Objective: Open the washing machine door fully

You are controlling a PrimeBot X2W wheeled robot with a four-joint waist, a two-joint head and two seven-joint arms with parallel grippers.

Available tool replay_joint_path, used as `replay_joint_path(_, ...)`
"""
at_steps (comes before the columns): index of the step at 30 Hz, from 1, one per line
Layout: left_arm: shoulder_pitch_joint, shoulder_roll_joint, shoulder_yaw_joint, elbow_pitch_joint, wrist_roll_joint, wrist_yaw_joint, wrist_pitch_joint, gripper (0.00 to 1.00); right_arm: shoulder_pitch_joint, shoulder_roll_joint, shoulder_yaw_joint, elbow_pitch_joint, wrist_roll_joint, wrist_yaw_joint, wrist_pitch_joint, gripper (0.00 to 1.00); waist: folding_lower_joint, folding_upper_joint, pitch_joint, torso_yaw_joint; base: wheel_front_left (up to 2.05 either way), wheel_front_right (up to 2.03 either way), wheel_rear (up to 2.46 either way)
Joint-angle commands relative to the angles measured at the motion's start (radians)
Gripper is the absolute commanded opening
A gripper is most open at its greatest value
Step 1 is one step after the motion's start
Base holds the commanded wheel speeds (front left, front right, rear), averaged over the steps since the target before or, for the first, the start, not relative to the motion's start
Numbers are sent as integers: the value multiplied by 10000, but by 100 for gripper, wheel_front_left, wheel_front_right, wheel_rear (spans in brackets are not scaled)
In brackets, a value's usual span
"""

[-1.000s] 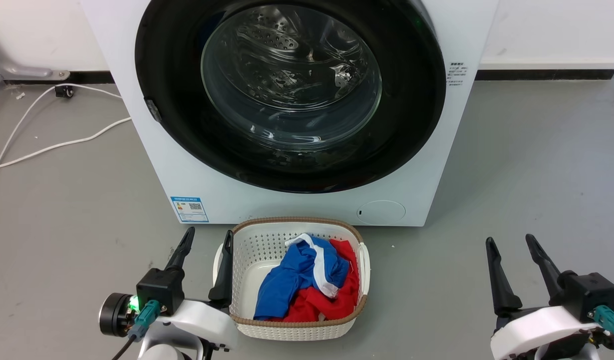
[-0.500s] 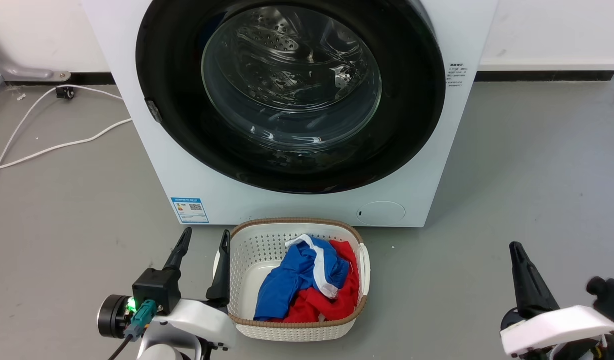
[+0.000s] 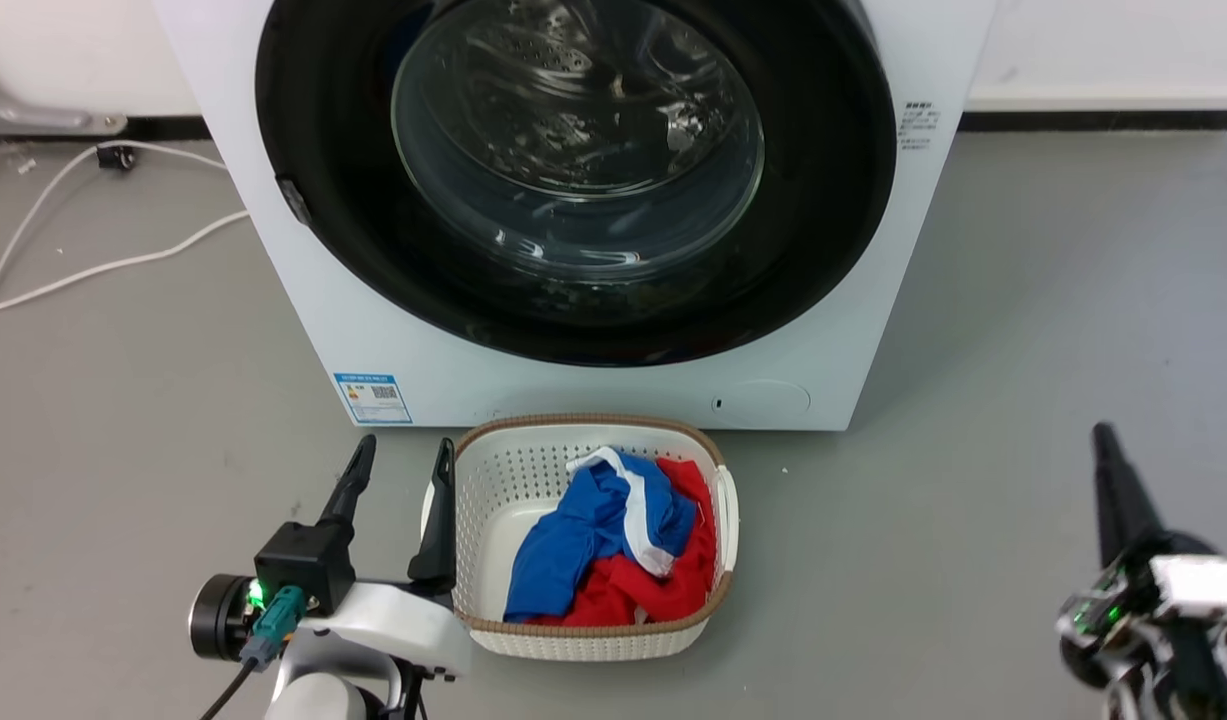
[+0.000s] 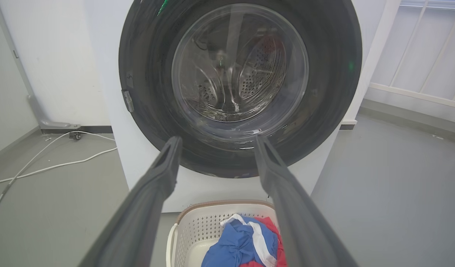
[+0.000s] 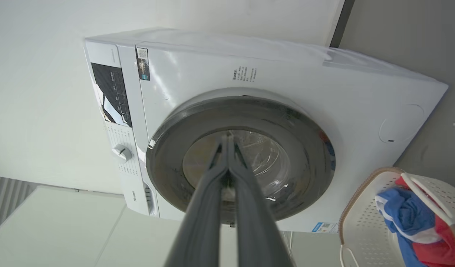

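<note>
Big white front-loading washing machine (image 3: pixel 863 330) stood on grey floor (image 3: pixel 1053 330), back to a white wall. Its large round glossy black-rimmed washing machine door (image 3: pixel 573 170), w/ bulging clear glass centre, covered nearly the whole front & looked shut flat against it. Perforated steel drum (image 4: pixel 262 70) showed thru the glass. Small grey tab (image 3: pixel 295 203) sat on the door's left rim. Low on the front were a blue label sticker (image 3: pixel 373 398) at left & a small round white flap (image 3: pixel 763 398) at right.

L gripper (image 3: pixel 403 448) was low in head view, fingers wide apart w/ nothing btwn them. Its inner finger was just beside the left wall of a white perforated plastic laundry basket w/ brown woven rim (image 3: pixel 593 424). Basket sat on the floor just in front of the machine, holding crumpled blue, red & white clothes (image 3: pixel 613 540). In L wrist view the L gripper (image 4: pixel 216 140) pointed at the door's lower half, not touching it.

R gripper (image 5: pixel 227 138) had fingers pressed together at the tips, gripping nothing. In R wrist view they lined up w/ the glass centre. In head view it (image 3: pixel 1103 437) sat lower right, well apart from machine & basket.

Thin white cable (image 3: pixel 123 265) lay on the floor left of the machine.
</note>
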Motion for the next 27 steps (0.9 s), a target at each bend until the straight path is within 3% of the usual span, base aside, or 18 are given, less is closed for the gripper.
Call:
replay_joint_path(1, -156, -6, -11, -53, -28, 22, -26, 100, -365, -162, -208, 167, 98, 1, 99, 0, -1, 0, 218, -13, 0, 0, 0)
replay_joint_path(13, -869, -133, -35, -396, -109, 18, -26, 100, -4459, -1878, -990, 3253, 1182, 2, 1039, 0, -1, 0, 1404, 195, 0, 0, 0)
replay_joint_path(20, -1334, -200, -201, -636, 24, -84, -26, 100, -7110, -3156, -464, 5248, 871, 2, 1949, 0, -1, 0, 2118, 549, 0, 0, 0)
replay_joint_path(27, -1772, -305, -370, -1019, 154, -56, -26, 100, -9529, -3862, 642, 6971, 106, 1, 3427, 0, -1, 0, 2978, 789, 0, 0, 0)
